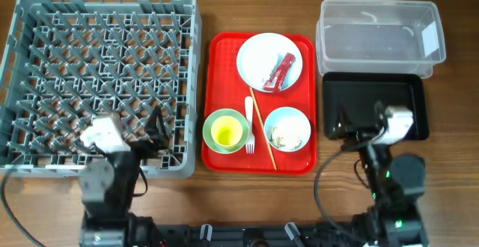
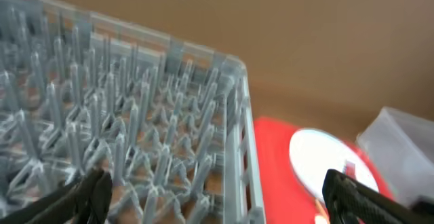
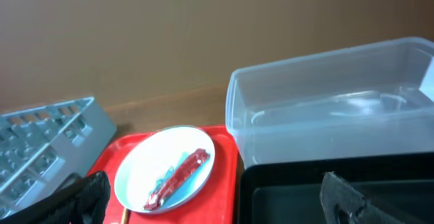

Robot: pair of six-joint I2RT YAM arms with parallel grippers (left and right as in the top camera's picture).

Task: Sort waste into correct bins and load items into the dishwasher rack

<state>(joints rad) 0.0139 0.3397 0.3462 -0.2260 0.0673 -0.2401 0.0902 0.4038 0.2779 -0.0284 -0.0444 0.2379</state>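
Observation:
The grey dishwasher rack [image 1: 101, 75] fills the left of the table. On the red serving tray [image 1: 221, 52] stand the white plate [image 1: 258, 52] with the red wrapper [image 1: 280, 72], a green bowl [image 1: 213, 120] holding the yellow cup [image 1: 227, 133], a blue bowl [image 1: 288, 129] with crumbs, a white fork [image 1: 249, 126] and a wooden stick [image 1: 262, 131]. The clear tub [image 1: 378, 34] and black tray [image 1: 374, 101] are at the right. My left gripper [image 1: 153, 127] is open over the rack's near right corner. My right gripper [image 1: 352, 123] is open over the black tray's near left.
The right wrist view shows the plate with the wrapper [image 3: 178, 176], the clear tub [image 3: 332, 115] and the black tray [image 3: 305, 190]. The left wrist view shows the rack's pegs [image 2: 122, 129] and the plate [image 2: 325, 159]. Bare wooden table lies along the near edge.

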